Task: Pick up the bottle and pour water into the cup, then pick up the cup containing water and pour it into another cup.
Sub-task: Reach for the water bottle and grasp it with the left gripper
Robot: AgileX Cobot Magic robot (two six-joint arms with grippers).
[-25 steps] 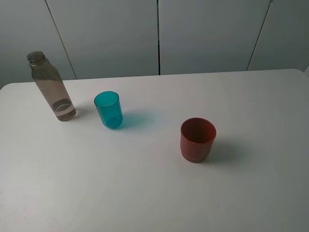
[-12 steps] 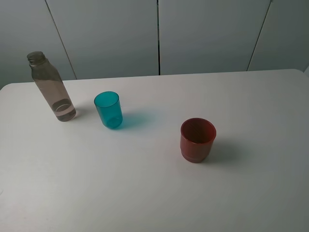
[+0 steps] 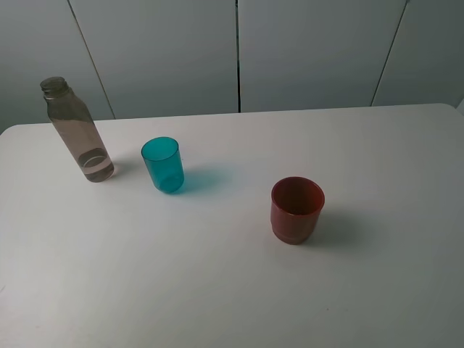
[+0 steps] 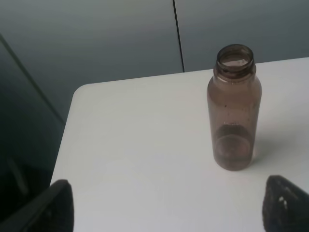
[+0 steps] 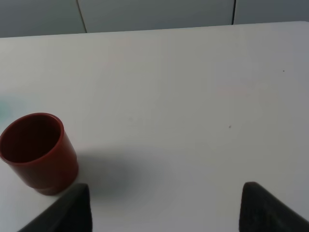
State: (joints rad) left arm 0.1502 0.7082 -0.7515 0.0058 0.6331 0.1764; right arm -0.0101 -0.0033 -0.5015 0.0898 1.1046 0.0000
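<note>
My left claw [image 4: 169, 198] is spread wide with nothing in it. The bottle [image 4: 234, 111] sits ahead of it, off to one side of the gap and not between the fingers. My right claw [image 5: 166, 203] is only slightly open and empty too, with the red-brown cup [image 5: 36, 150] nearby. I'd call this step one, bottle not grabbed yet. Next I need to line the left claw up and close across the bottle's body. The bottle stands upright at the far left of the bench [image 3: 217, 290], long axis vertical, open mouth up, with the teal cup [image 3: 162, 165] near it.
</note>
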